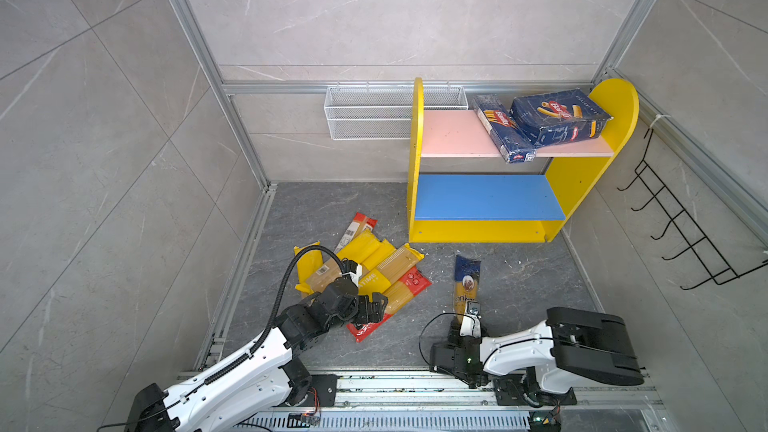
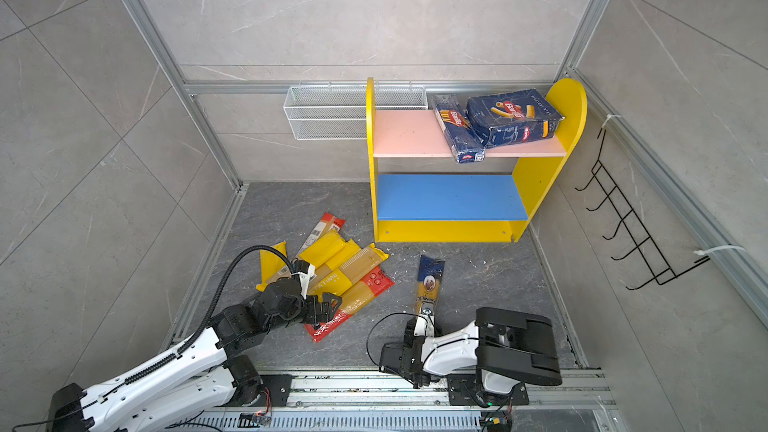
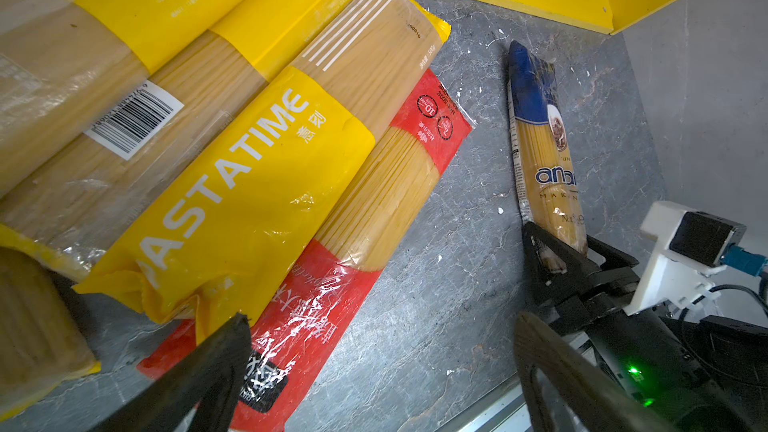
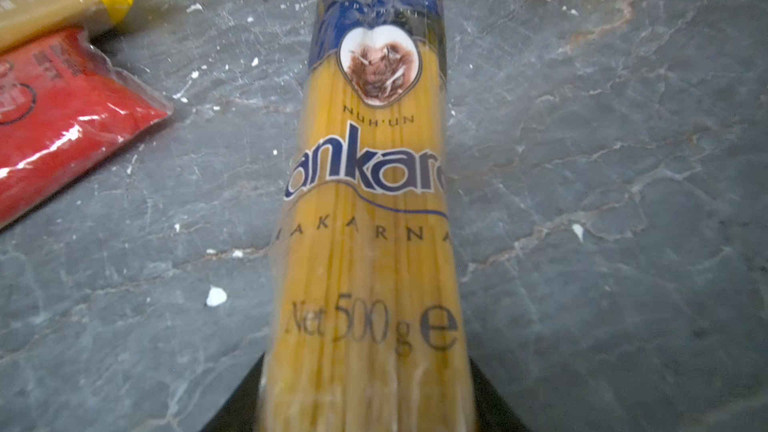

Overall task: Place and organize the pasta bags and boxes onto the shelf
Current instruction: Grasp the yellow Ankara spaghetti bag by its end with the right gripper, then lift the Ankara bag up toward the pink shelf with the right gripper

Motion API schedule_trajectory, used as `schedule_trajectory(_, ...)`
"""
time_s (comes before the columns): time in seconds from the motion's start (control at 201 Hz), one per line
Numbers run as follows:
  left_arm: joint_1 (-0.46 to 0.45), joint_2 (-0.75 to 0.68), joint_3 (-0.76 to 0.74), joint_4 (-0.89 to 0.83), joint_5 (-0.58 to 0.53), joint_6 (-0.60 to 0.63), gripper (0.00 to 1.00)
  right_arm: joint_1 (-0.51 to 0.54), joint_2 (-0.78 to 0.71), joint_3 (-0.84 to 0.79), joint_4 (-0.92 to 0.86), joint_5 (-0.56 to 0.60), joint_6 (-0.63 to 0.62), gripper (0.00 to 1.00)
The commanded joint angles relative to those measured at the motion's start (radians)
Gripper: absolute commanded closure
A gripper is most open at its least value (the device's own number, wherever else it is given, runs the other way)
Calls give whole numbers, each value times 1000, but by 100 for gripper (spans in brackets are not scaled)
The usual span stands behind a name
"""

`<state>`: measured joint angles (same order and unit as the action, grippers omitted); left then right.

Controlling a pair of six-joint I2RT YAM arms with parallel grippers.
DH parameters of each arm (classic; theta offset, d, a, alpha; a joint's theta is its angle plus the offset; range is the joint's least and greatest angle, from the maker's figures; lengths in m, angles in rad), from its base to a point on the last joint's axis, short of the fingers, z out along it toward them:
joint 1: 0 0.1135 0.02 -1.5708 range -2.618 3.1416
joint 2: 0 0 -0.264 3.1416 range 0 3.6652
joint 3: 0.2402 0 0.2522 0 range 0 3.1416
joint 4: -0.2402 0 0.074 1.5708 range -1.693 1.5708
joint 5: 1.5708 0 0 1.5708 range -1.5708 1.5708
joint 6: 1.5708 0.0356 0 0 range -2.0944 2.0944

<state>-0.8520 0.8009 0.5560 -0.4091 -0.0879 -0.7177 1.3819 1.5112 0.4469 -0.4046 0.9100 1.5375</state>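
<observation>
left hand (image 3: 382, 320) wide, over red-ended bag (image 3: 374, 201) | right hand (image 3: 561, 243) grips ankara bag (image 4: 365, 201)

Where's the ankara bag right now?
In both top views the ankara bag lies on the grey floor, right of the bag pile and in front of the shelf, its near end between the jaws of the right pincer.

ankara bag (image 4: 365, 218): glossy clear plastic | floor (image 4: 602, 201): matt veined stone | wide box (image 1: 557, 118): scuffed cardboard | basket (image 1: 374, 114): wire mesh
</observation>
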Motion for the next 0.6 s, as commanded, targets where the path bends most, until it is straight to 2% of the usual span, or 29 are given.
schedule_trajectory(0.0, -1, -25, 31, -9, -23, 24, 0, 11, -102, 8, -187, -170, -5, 59)
schedule_trajectory(0.065, -2, -35, 31, -14, -28, 29, 0, 11, -170, 26, -274, -160, 20, 60)
schedule_trajectory(0.239, -1, -40, 38, -21, -37, 43, 0, 11, -370, 20, -281, -131, -58, 67)
schedule_trajectory(0.408, -1, -16, 21, 35, -2, 32, 0, 11, -436, 86, -382, -102, -82, 72)
schedule_trajectory(0.592, -1, 72, 38, 93, 37, 29, 0, 11, -500, 142, -388, -93, -148, 79)
